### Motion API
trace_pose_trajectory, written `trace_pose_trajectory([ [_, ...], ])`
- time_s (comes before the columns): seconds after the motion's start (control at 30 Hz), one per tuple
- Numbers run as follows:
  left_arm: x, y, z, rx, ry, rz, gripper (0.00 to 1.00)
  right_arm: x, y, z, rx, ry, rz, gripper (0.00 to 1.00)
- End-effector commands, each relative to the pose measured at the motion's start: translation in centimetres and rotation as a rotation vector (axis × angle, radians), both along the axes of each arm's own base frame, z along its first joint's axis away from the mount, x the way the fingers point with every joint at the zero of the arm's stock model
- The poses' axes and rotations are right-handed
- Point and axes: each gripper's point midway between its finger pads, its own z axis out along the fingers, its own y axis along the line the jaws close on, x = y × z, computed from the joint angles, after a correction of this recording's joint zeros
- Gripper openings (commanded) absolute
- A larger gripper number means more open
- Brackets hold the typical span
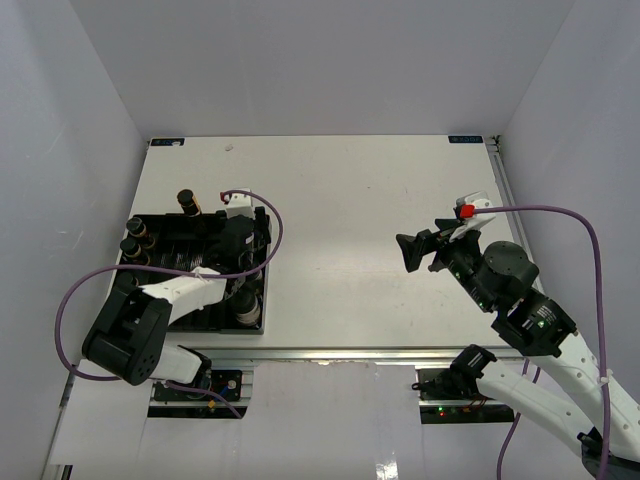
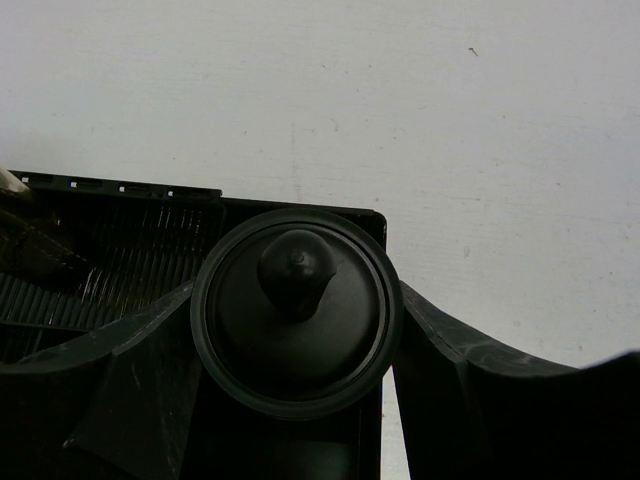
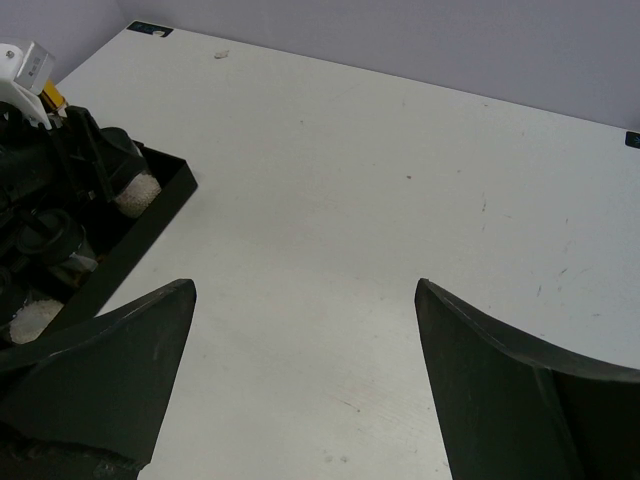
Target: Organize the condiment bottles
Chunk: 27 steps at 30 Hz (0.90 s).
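- Left gripper (image 2: 297,290) is opening around a squat clear bottle with a wide round black cap (image 2: 297,335), one finger (image 2: 130,360) on each side of the cap.
- This bottle stands in the far right corner of a black slotted plastic tray (image 1: 180,240), which lies on the left side of the white table (image 1: 350,190).
- From the right wrist, pale powder shows in this bottle, under the left arm's dark fingers.
- A second squat bottle with pale powder (image 1: 247,308) sits in the tray's near right corner, apart from the first one.
- A slim black-capped bottle with yellow-brown contents (image 1: 188,204) stands upright at the tray's far edge; whether it is inside the rim or just beyond it cannot be told.
- Two more black-capped bottles (image 1: 134,238) stand close together in the tray's far left corner, their contents too dark to make out from above.
- Right gripper (image 3: 303,285) hangs over bare table on the right side, well apart from the tray, its fingers spread wide with nothing between them.
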Motion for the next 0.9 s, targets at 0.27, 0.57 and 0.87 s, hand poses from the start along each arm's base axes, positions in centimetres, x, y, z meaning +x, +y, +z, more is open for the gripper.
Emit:
trace_pose_trajectory([
  [0.27, 0.4, 0.5, 2.5, -0.035, -0.074, 0.033, 0.86, 0.2, 0.0, 1.5, 0.038, -0.04, -0.007, 0.97],
  [0.57, 0.2, 0.8, 4.0, -0.037, -0.089, 0.042, 0.94, 0.3, 0.2, 2.0, 0.044, -0.046, -0.002, 0.97],
  [0.87, -1.0, -0.1, 15.0, -0.114, -0.163, -0.029, 0.98, -0.2, 1.5, 3.1, 0.059, -0.002, 0.059, 0.94],
])
